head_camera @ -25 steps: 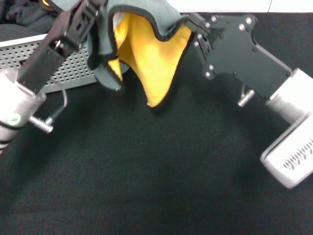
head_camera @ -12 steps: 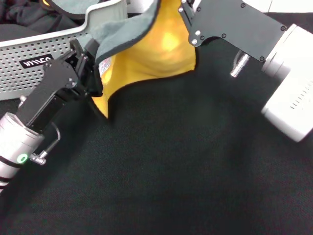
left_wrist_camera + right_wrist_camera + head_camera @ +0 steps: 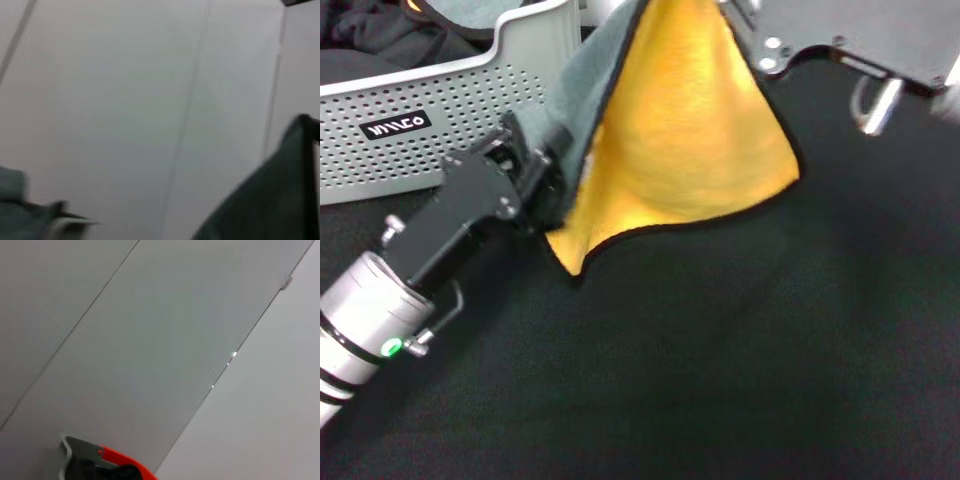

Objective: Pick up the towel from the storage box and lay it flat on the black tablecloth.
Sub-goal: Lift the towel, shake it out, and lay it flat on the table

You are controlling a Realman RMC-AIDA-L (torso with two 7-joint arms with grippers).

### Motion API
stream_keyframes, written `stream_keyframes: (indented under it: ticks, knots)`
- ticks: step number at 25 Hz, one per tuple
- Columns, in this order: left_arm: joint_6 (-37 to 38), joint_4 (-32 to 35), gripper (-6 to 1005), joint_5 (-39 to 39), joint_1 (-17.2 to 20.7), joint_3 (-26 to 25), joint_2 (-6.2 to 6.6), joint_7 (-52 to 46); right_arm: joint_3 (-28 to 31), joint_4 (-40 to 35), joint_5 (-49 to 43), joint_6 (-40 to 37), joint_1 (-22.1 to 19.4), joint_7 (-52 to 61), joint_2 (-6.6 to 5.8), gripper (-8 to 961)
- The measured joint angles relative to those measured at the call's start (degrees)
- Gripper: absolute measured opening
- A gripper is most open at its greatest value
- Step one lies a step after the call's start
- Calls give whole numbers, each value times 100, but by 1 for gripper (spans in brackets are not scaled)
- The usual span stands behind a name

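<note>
Black cloth covers nearly the whole worktop in the head view: the black tablecloth (image 3: 720,380) runs from the centre out to 3, 6 and 9 o'clock. At 10 o'clock sits the storage box (image 3: 430,150), pale grey and perforated, with a dark garment (image 3: 380,35) heaped inside it at 11 o'clock. The towel (image 3: 670,150) hangs in the air between the 2 arms, yellow face toward the camera, grey face folded along its 11 o'clock edge, its lowest corner dangling just above the tablecloth near the centre. The left gripper (image 3: 542,175), coming in from 8 o'clock, has its jaws opening at the towel's grey edge just beside the box wall. The right gripper (image 3: 745,25), at 1 o'clock, meets the towel's upper corner, but its jaws are cut off by the frame edge, so I cannot tell how they stand.

From the left wrist, only pale wall panels show, with a grey fold of towel (image 3: 270,195) at 4 o'clock and another grey scrap at 8 o'clock.

From the right wrist, more pale panels, and at 7 o'clock a grey box rim with an orange item (image 3: 125,462) and dark fabric inside.

Judging from this, the main risk is uneven lowering: the loose corner could land first and fold under, leaving a crease. The left jaws sit close to the box, so the towel's edge might snag on its rim.
</note>
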Motion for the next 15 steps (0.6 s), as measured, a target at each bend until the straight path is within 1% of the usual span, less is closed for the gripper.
stream_keyframes:
  ticks: [1,2,4,6,7,9,11,15]
  knots:
    - [44,24,177,8,-13,168,-3,7,226,-2,-285,-239,8,380,30,8]
    - [82,44,194,18,-30,323,-6,19,973,-13,-963,-922,84,1346,133,8]
    - [123,74,229,16,-72,574,-11,77,1382,-17,-1315,-1276,149,1826,203,8]
    - [116,53,278,0,-71,611,-14,133,1871,-27,-1734,-1635,302,2352,331,8]
    - [116,38,310,-1,-49,609,-14,150,2015,-44,-1900,-1729,367,2536,390,8]
    - [177,33,373,0,6,608,-13,155,2151,-140,-2083,-1750,435,2757,444,8]
    - [367,60,437,19,57,643,-12,155,2220,-312,-2242,-1742,445,2935,444,8]
    - [606,38,628,-15,126,644,25,133,2315,-527,-2293,-1719,443,3041,455,8]
